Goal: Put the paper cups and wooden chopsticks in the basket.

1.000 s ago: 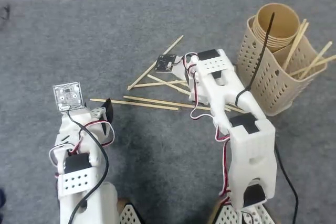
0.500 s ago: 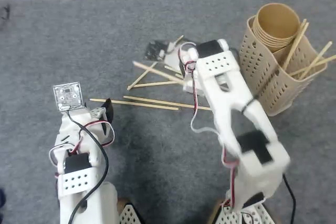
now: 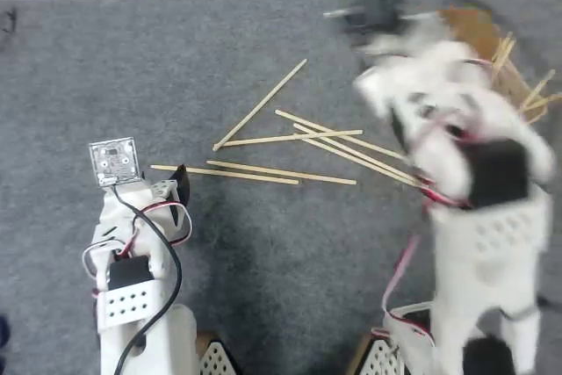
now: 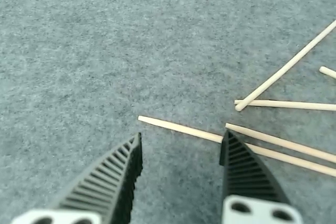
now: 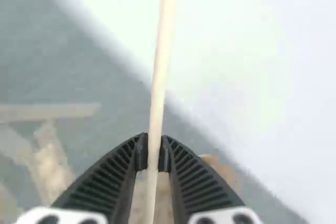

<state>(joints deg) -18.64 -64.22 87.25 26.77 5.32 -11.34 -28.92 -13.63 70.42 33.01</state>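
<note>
- Gripping a single wooden chopstick (image 5: 163,51), the right end effector (image 5: 152,153) is closed tight on it, and much of the stick's length juts out past the tips.
- In the high view that arm is up at about 2 o'clock on the desk (image 3: 132,59), over the basket (image 3: 520,83) with the paper cups (image 3: 470,25) stacked in it.
- The left end effector (image 4: 182,140) is open at about 8 o'clock, low over the tip of one of the loose chopsticks (image 3: 290,138) near the centre.
- Likely risk: the long free end catches the basket rim or the sticks already leaning there, twists in the jaws and drops outside.
- Another risk: the arm nudges the light basket and tips it.
</note>
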